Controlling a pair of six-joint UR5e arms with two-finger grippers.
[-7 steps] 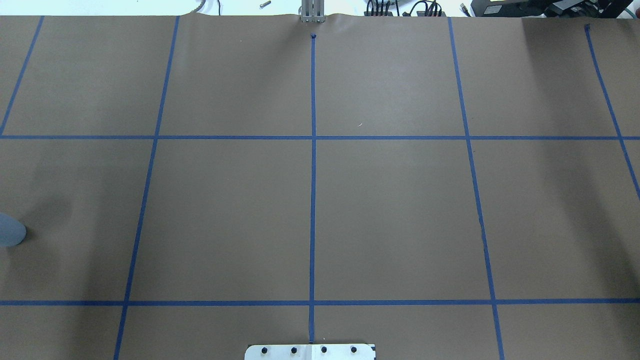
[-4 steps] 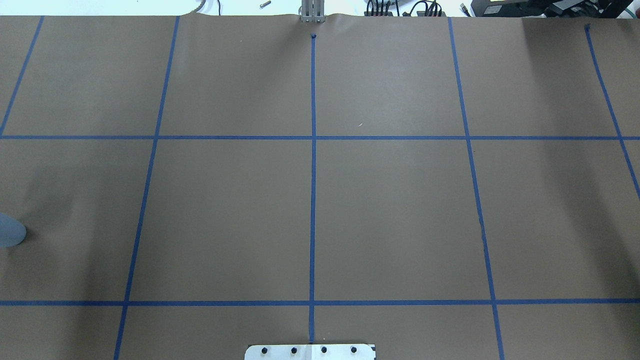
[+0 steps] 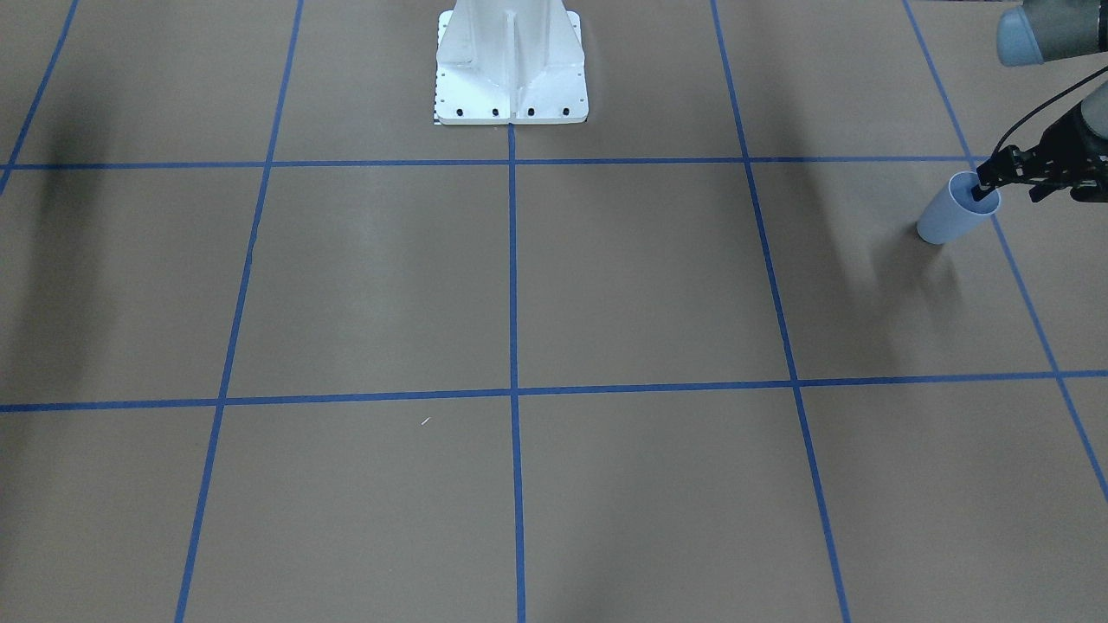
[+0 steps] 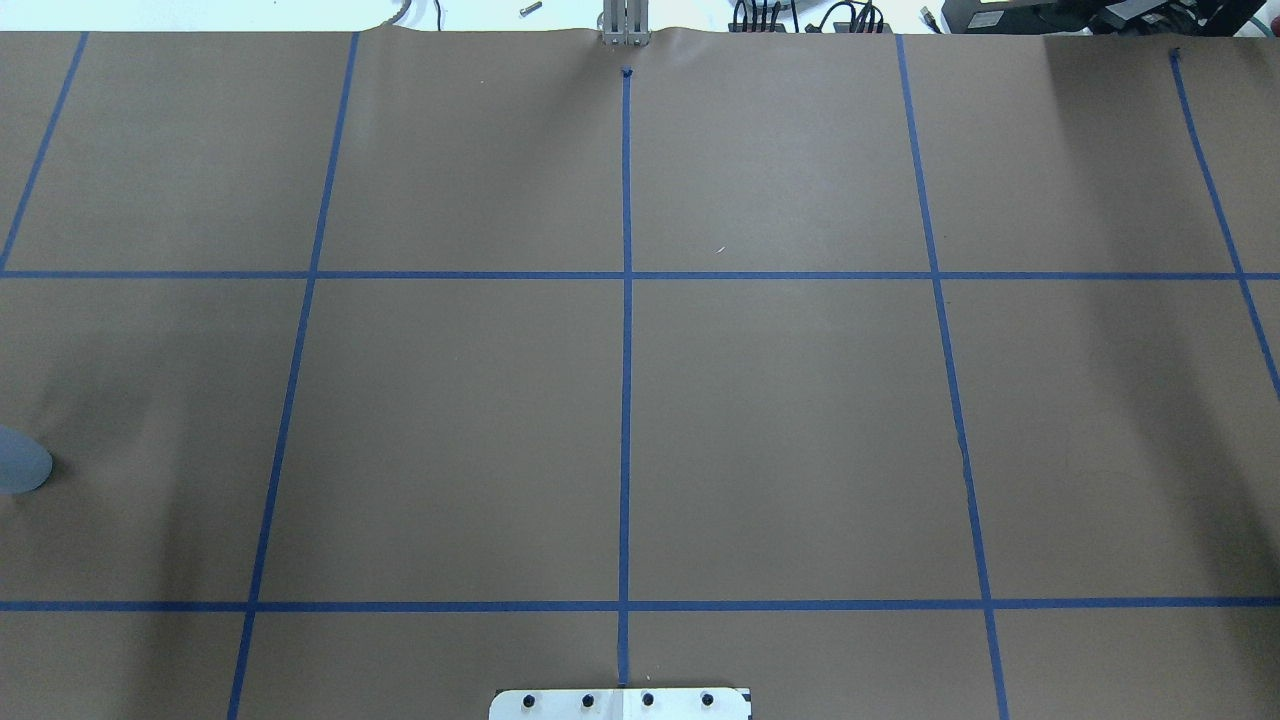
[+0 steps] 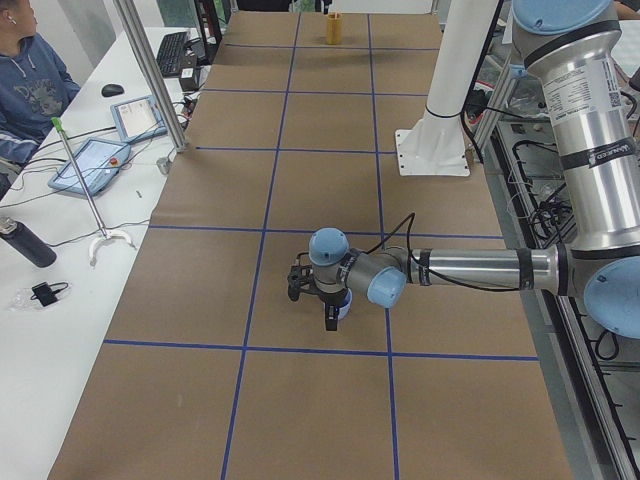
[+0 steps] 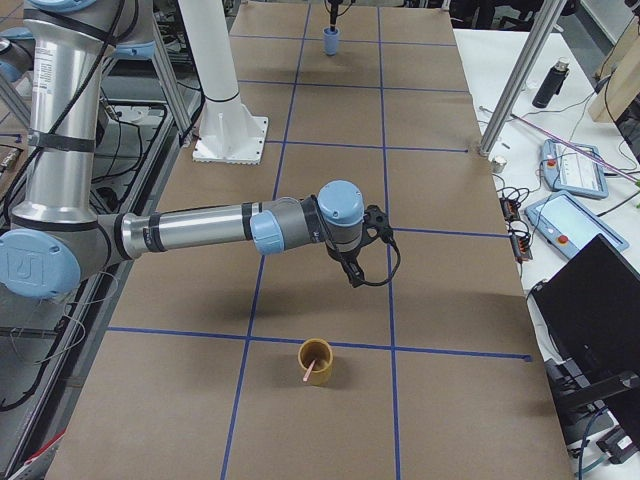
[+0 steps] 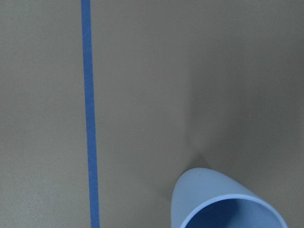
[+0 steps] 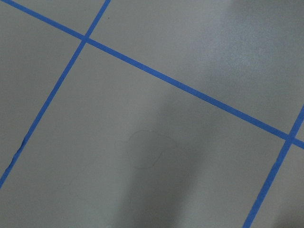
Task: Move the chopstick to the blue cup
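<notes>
The blue cup [image 3: 950, 215] stands upright near the table's end on my left, and also shows in the overhead view [image 4: 18, 460] and the left wrist view [image 7: 223, 204]. My left gripper [image 3: 979, 190] hangs just over its rim, its dark fingers spread apart and holding nothing. The chopstick [image 6: 311, 372] leans inside a tan cup [image 6: 325, 370] at the table's other end. My right gripper [image 6: 353, 277] points down a little behind that tan cup, and I cannot tell whether it is open or shut.
The white robot pedestal [image 3: 511, 69] stands at mid-table on the robot's side. A tiny white sliver [image 3: 425, 421] lies on the brown paper. A person [image 5: 30, 80], tablets and a bottle sit along the operators' bench, and a laptop [image 6: 590, 300] is near the tan cup's end.
</notes>
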